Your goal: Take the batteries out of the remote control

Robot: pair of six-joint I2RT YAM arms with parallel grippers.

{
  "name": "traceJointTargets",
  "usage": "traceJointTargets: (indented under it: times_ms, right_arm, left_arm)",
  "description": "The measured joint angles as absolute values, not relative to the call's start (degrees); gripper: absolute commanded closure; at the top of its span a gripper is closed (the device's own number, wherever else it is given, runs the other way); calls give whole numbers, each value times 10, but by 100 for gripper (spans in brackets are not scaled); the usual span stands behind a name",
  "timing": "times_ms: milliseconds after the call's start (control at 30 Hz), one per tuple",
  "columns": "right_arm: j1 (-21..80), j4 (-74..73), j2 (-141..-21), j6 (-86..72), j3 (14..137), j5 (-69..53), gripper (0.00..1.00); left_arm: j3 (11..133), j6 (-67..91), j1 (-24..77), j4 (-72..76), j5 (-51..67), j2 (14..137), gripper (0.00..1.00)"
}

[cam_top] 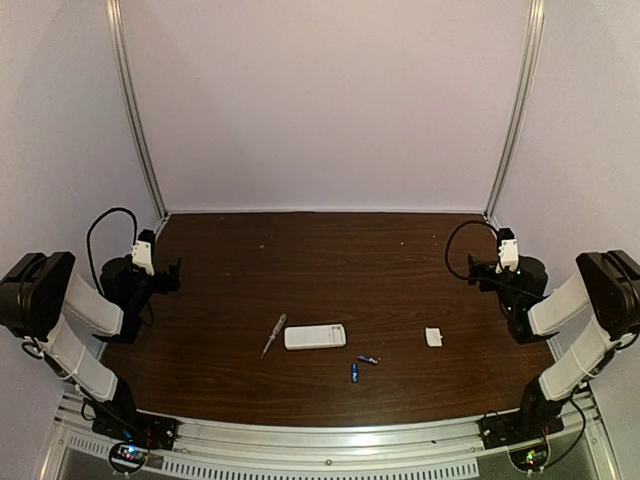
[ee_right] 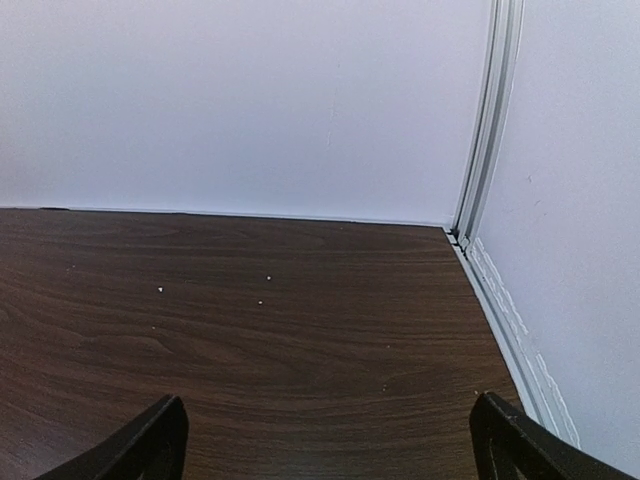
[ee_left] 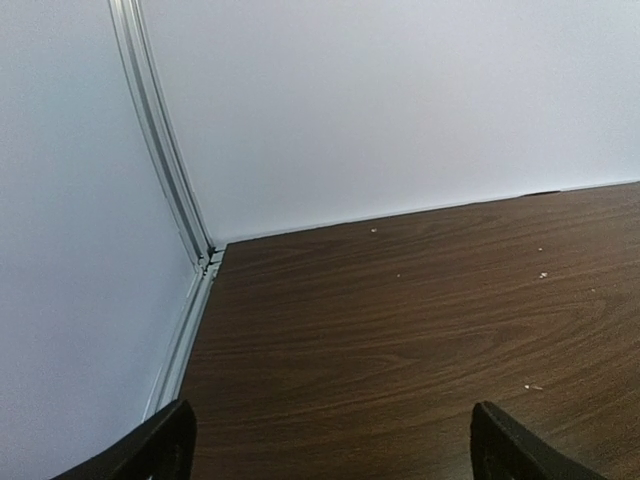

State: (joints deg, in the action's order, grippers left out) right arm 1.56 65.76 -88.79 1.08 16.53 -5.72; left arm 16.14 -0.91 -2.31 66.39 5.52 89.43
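The white remote control [cam_top: 315, 337] lies flat near the middle of the brown table. Two small batteries lie just right of it near the front: one [cam_top: 368, 360] slanted, the other [cam_top: 354, 372] upright in the view. My left gripper [cam_top: 172, 277] is open and empty at the far left edge, well away from them. My right gripper [cam_top: 474, 272] is open and empty at the far right edge. In both wrist views only bare table and wall show between the wide-apart fingertips [ee_left: 160, 452] [ee_right: 150, 447].
A thin silvery screwdriver [cam_top: 273, 335] lies just left of the remote. A small white cover piece [cam_top: 434, 337] lies to the right. White walls with metal corner rails [cam_top: 137, 120] enclose the table [cam_top: 320, 260] on three sides.
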Motion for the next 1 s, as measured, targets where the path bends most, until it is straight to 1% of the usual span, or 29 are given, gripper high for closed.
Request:
traceJointTargets:
  times_ms: [1000]
  right_arm:
    - [16,675,-888,9,165,-51,0]
  left_arm:
    - [161,-9,-23,664,53,894,3]
